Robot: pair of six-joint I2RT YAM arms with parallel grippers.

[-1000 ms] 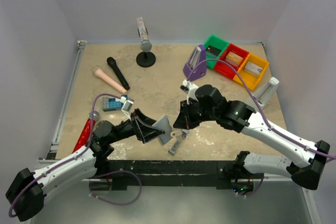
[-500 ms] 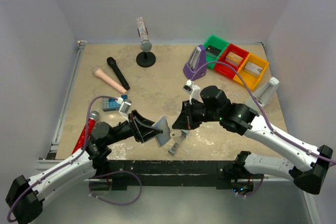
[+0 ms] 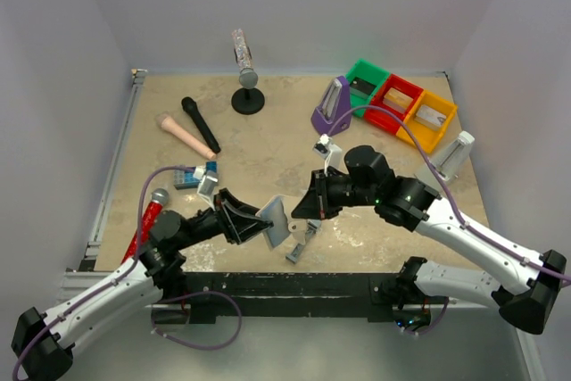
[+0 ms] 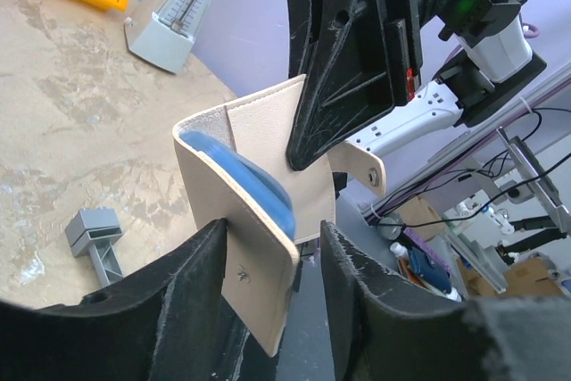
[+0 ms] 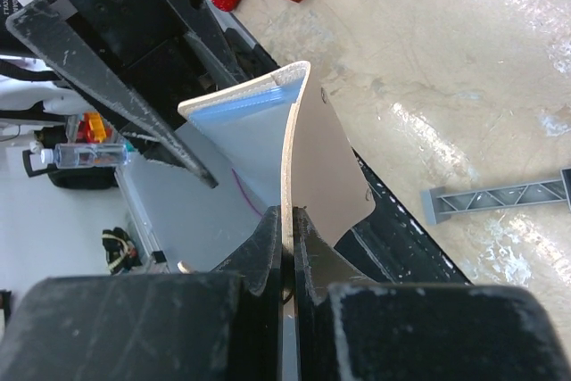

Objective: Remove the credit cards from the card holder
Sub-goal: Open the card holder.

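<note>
Two flaps of the card holder (image 3: 275, 219) are hanging spread in the air over the bench's (image 3: 268, 144) near edge. The right fingers (image 5: 265, 247) are pinching one flap tight. The left fingers (image 4: 192, 283) are straddling the other, half-wide and not visibly clamped. A pull made before they are gripping risks the flap slipping out and the holder dropping, with any cards inside.
</note>
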